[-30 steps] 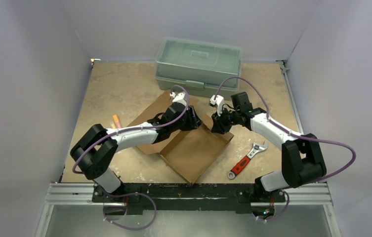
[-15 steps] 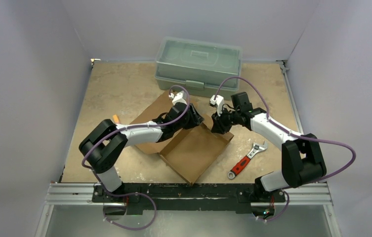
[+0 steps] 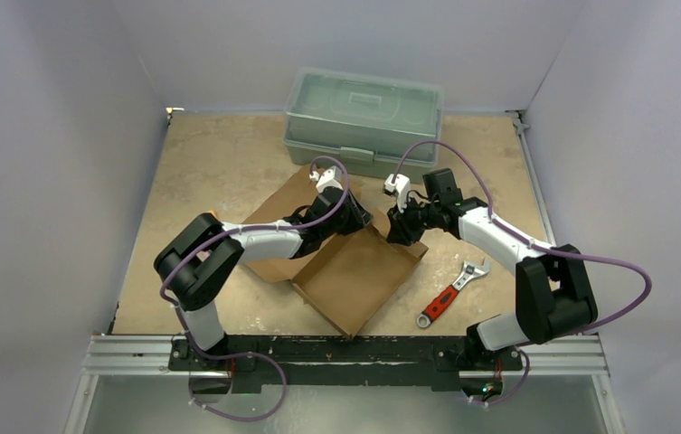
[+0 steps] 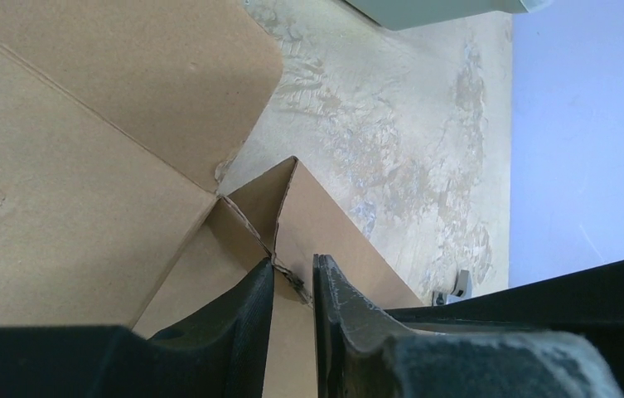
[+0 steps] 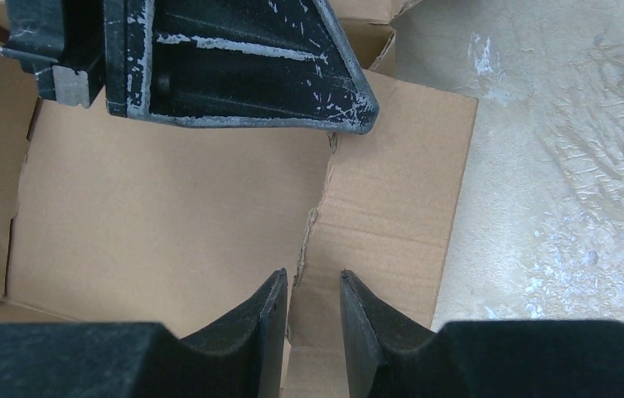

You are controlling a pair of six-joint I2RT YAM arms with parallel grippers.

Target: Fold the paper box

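Observation:
The brown paper box (image 3: pixel 354 276) lies mid-table, its near half a shallow tray with raised walls and its far-left flap (image 3: pixel 278 206) flat. My left gripper (image 3: pixel 357 220) is at the tray's far corner. In the left wrist view it (image 4: pixel 293 278) is closing on the upright cardboard wall by a corner crease (image 4: pixel 246 220). My right gripper (image 3: pixel 400 233) is at the tray's far-right wall. In the right wrist view it (image 5: pixel 312 286) straddles a standing wall edge (image 5: pixel 302 240), part open, with the left gripper's black finger (image 5: pixel 234 66) just beyond.
A grey-green plastic toolbox (image 3: pixel 364 108) stands at the back, close behind both grippers. A red-handled adjustable wrench (image 3: pixel 449 294) lies on the table right of the box. Walls enclose the table on the left, back and right.
The left arm's elbow and upper links swung to the right and further in, while its gripper stayed at the box corner. The right arm and the box have not moved.

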